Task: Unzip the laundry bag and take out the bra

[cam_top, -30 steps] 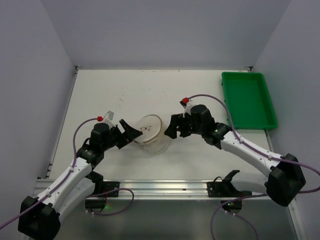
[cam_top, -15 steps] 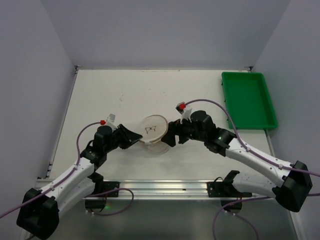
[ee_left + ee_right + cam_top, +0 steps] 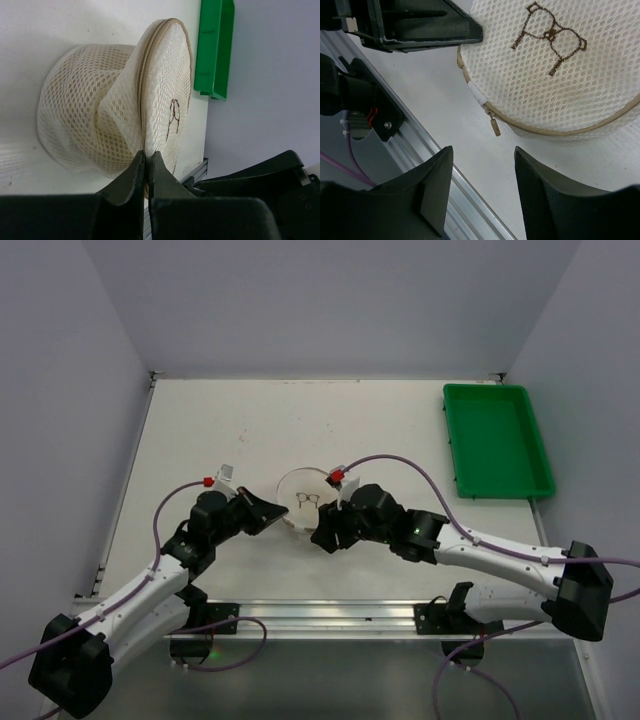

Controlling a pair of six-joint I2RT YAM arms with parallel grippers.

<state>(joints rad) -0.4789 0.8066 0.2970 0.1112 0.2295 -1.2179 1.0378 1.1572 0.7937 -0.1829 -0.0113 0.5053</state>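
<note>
Pinching the rim of the laundry bag (image 3: 167,75), the left end effector (image 3: 147,159) has its two dark fingers pressed together at the bottom middle of its wrist view, with cream mesh caught between the tips. The bag's flat round face, edged by a tan zip line, stands at an angle to the fuller mesh body behind it, which rests on the white surface (image 3: 220,430).

The right end effector (image 3: 482,155) is spread, its two fingers apart at the bottom of its own view and gripping nothing. Just above the gap between them, the small tan zipper pull (image 3: 494,123) hangs off the bag's rim, near the fingers but not touching them. The zip looks closed along the stretch in view. A brown bra symbol (image 3: 550,37) sits on the mesh face in the upper right of that frame.

From overhead, the bag lies near the middle of the frame, between the two end effectors: one at its left edge, the other at its lower right edge. A green tray (image 3: 495,440) sits in the upper right, well apart from the bag.
</note>
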